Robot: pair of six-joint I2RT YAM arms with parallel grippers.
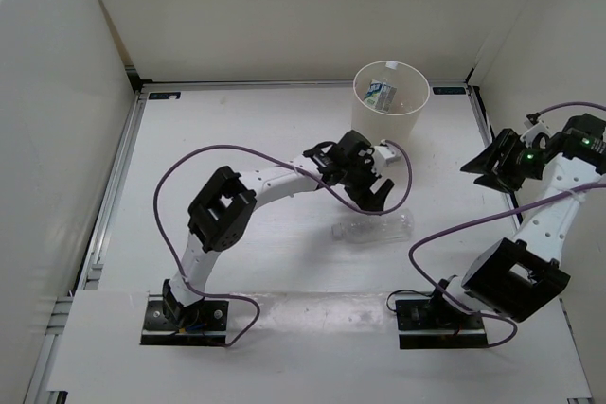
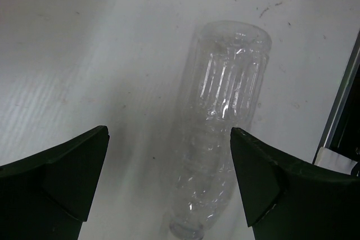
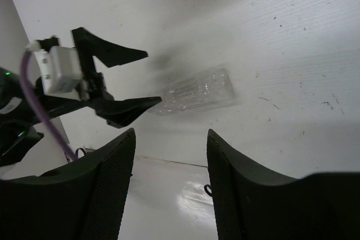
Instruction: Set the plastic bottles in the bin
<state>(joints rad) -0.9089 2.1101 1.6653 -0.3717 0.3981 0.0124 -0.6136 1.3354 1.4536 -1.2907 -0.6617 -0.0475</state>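
A plain clear plastic bottle [image 1: 376,228] lies on its side on the white table, near the middle. My left gripper [image 1: 369,198] hangs open just above it. In the left wrist view the bottle [image 2: 225,116] lies between and below the fingers [image 2: 67,178], nearer the right one, neck toward the camera. The cream-white bin [image 1: 411,116] stands at the back, and a bottle with a white-green label [image 1: 382,94] lies inside it. My right gripper [image 1: 476,175] is raised at the right side, open and holding nothing. Its wrist view looks down on the clear bottle [image 3: 197,92] and the left gripper [image 3: 121,80].
White walls enclose the table on the left, back and right. A metal rail [image 1: 118,177] runs along the left edge. Purple cables [image 1: 175,172] loop from both arms over the table surface. A pale strip [image 1: 312,314] covers the near edge by the arm bases.
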